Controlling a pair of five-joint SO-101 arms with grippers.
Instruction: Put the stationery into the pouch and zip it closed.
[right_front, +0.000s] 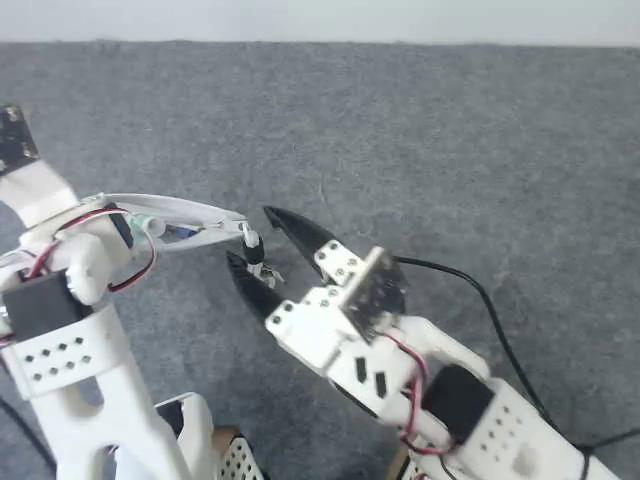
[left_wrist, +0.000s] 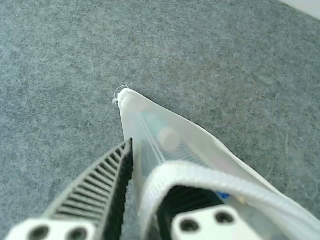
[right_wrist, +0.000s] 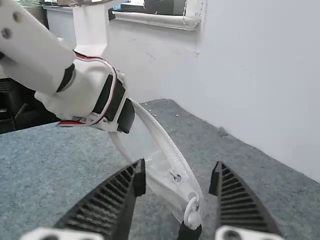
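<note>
The left gripper (left_wrist: 145, 165) is pressed together on 1 end of the pouch (left_wrist: 200, 150) and holds it in the air over the left half of the table (right_front: 450, 130), well back from the far edge. The pouch is translucent white and points lengthwise toward the right arm. Stationery (left_wrist: 165, 134) shows through its wall as a pale green-and-white shape, and something blue lies farther along, toward the free end.

The right gripper (right_wrist: 178, 167) is part open, with 1 black finger on each side of the pouch's free end and neither finger touching it. The zip pull (right_wrist: 192, 210), a small white loop, hangs from that end between the 2 fingers. Whether the zip is fully shut along its length I cannot tell. A black cable (right_front: 500, 330) trails across the table's right side behind the right arm.
</note>
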